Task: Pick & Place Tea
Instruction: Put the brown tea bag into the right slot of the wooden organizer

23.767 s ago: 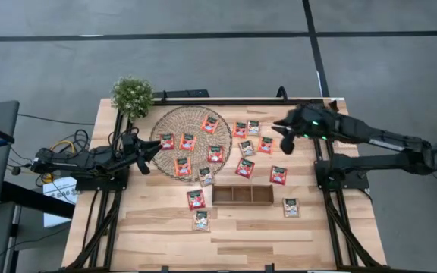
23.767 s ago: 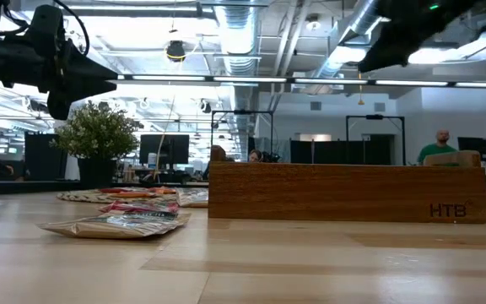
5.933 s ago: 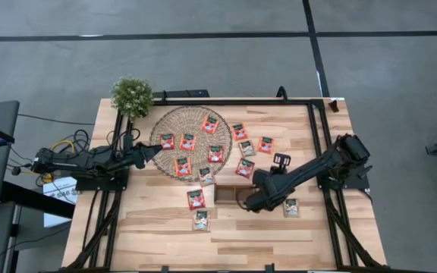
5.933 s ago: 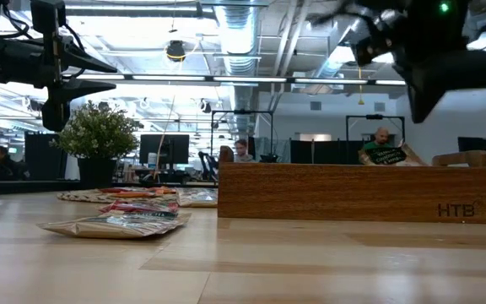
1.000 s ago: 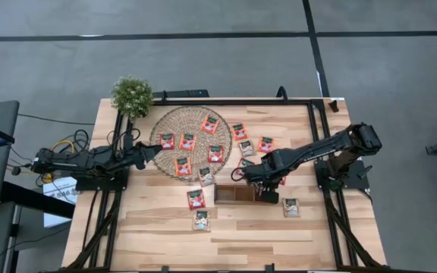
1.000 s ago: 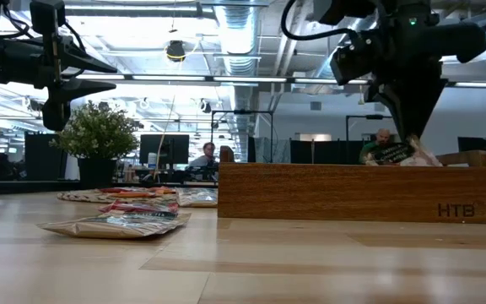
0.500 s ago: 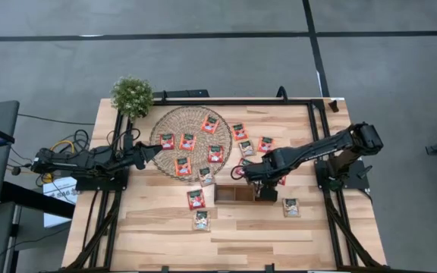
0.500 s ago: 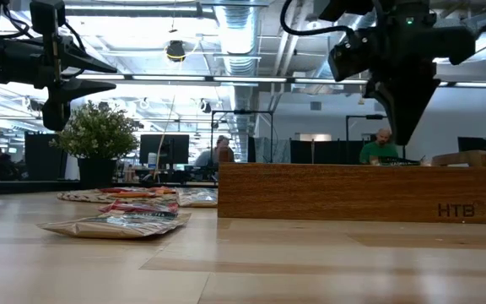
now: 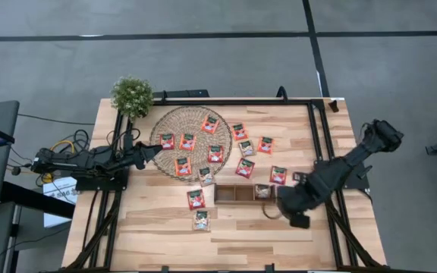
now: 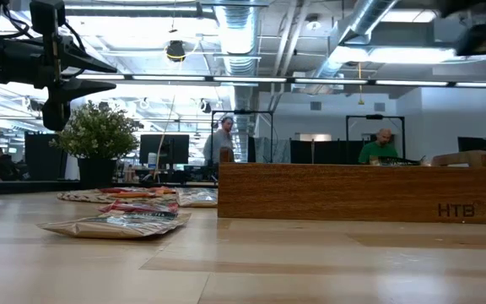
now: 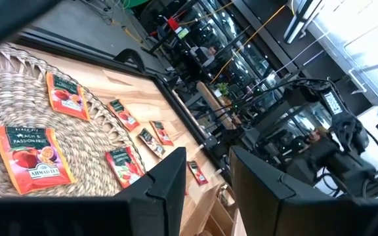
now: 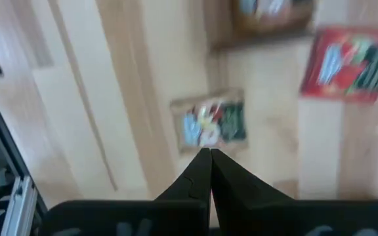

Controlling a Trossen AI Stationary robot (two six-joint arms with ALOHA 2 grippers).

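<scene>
Right gripper (image 12: 210,157) is hovering over a pale sachet (image 12: 212,124) at 5 o'clock of the wooden tray (image 9: 235,194), fingers pressed together, empty. Left gripper (image 11: 209,172) is waiting at 9 o'clock of the woven mat (image 9: 174,125), fingers spread. Red sachets (image 9: 215,153) are lying across the mat.

Wooden tray (image 10: 353,193), low view: "HTB" marked at the lower right corner of its front wall. Left wrist view: red tea sachet (image 11: 26,157) on the woven mat (image 11: 18,105) reads "PEACH & PASSION FRUIT" at its top edge & "AHMAD TEA" lower down. Print on the other sachets too small to read
</scene>
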